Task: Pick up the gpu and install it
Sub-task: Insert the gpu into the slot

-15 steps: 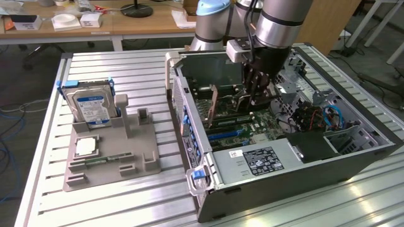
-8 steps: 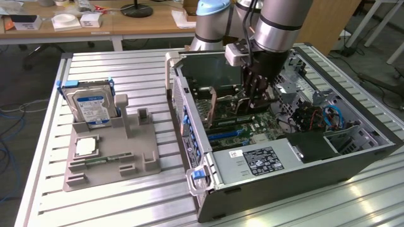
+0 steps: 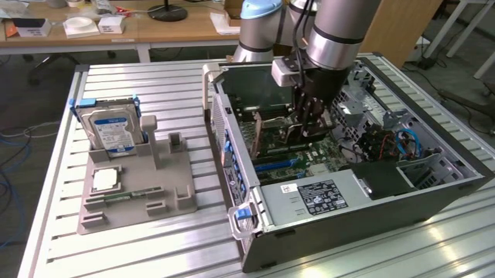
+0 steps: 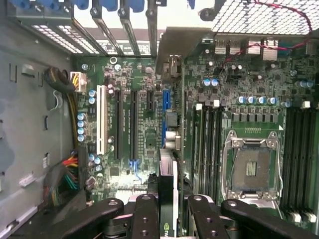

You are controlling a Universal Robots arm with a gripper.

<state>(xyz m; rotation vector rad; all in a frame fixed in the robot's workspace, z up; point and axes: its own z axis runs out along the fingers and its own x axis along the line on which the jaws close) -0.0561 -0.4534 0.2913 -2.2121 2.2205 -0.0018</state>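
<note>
Green motherboard point(image 4: 149, 124) (one blue slot point(image 4: 166, 107)), black fingers point(image 4: 144, 219), black-edged gpu point(image 4: 167, 184), blue-labelled silver hard drive point(image 3: 112, 130).

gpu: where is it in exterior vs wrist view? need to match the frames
Exterior view: gpu held by the gripper inside the case, above the motherboard.
Wrist view: gpu edge-on between the fingers, close to the blue slot.
Shared landmark: the blue slot.
</note>
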